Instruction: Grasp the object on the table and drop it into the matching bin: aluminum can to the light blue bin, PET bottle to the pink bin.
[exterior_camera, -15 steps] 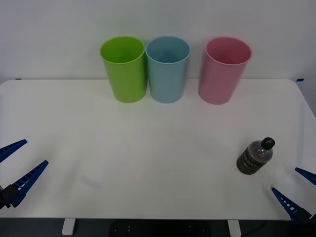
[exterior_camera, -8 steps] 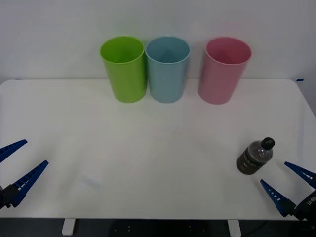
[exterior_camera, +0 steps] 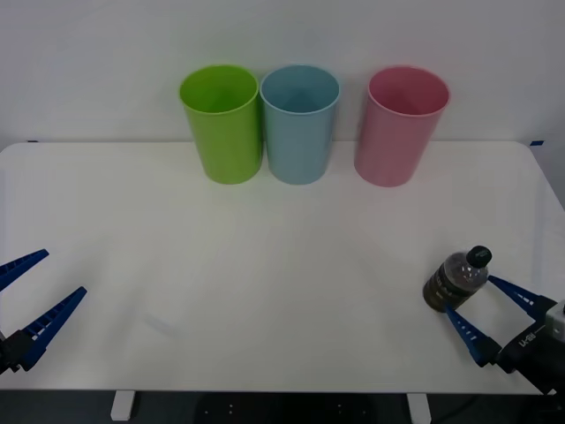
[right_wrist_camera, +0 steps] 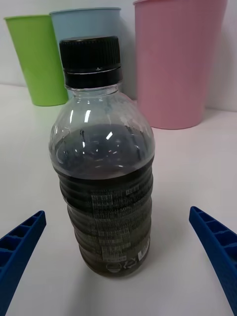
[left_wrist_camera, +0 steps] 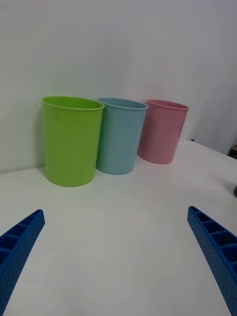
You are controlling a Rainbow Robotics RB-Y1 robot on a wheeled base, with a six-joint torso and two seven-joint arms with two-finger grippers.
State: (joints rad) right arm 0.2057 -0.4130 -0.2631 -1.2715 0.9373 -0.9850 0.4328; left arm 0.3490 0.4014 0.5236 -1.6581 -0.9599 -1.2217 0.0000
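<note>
My right pincer point(exterior_camera: 488, 308), fingers apart, has advanced to bracket the upright PET bottle point(exterior_camera: 455, 281) at the tabletop's point(exterior_camera: 282, 265) right; seemingly untouched, closure comes next. Left pincer point(exterior_camera: 31, 291) waits apart.

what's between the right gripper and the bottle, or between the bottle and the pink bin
Nothing visible. The open right gripper already has the upright PET bottle just ahead of its fingertips, and only bare table lies between the bottle and the pink bin.
</note>
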